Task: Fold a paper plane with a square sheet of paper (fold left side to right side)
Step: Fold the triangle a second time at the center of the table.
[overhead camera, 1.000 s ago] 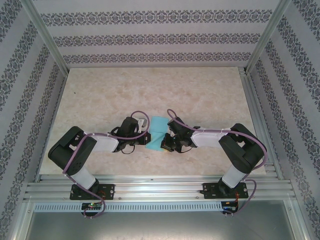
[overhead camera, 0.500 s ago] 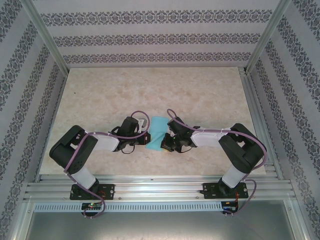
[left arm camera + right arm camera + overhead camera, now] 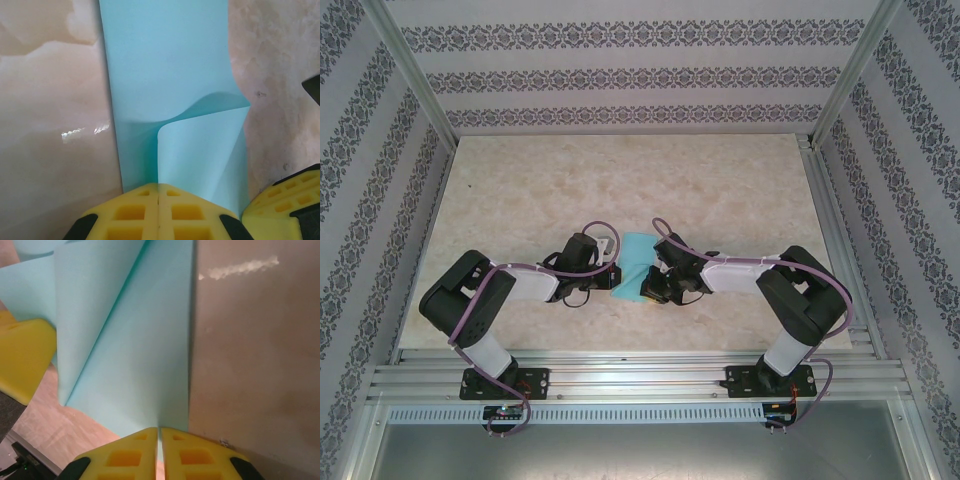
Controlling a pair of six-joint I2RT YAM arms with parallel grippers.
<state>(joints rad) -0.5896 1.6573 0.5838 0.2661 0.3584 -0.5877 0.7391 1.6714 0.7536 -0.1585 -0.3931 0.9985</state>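
Open table (image 3: 520,190) stretches left of the sheet of paper (image 3: 636,262), which lies mid-table near the front with its left edge straight and one flap curled (room right, too). The left gripper (image 3: 610,274) and right gripper (image 3: 650,291) reach inward, elbows out, the left one pinching it.

The worktop (image 3: 620,180) is lying wide open across its far half, while the left hand (image 3: 612,274) and right hand (image 3: 648,291) are crowding the square sheet of paper (image 3: 636,252) between them.
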